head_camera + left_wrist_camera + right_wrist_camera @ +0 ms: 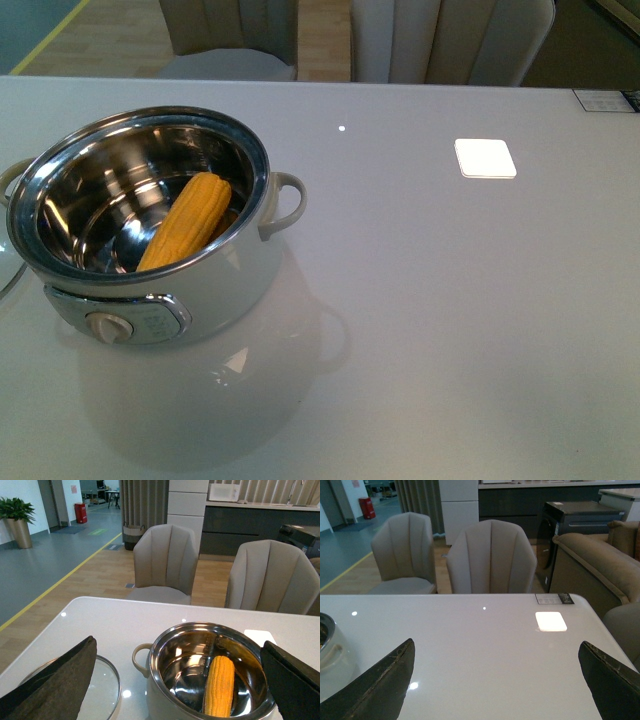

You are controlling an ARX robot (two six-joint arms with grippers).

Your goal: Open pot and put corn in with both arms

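The left gripper shows only its two dark fingers, spread wide apart and holding nothing, with the pot between and beyond them. The right gripper is the same: fingers wide apart, empty, above bare table.

The pot stands open at the near left of the table, dial panel facing near, a loop handle on its right side. The corn lies inside the steel bowl, tilted, its lower end near the front wall and its upper end leaning toward the right wall.

A glass lid lies flat on the table just left of the pot. The table is glossy white, with a bright square reflection at far right. Beyond it stand beige chairs on a wood floor; a sofa is at right.
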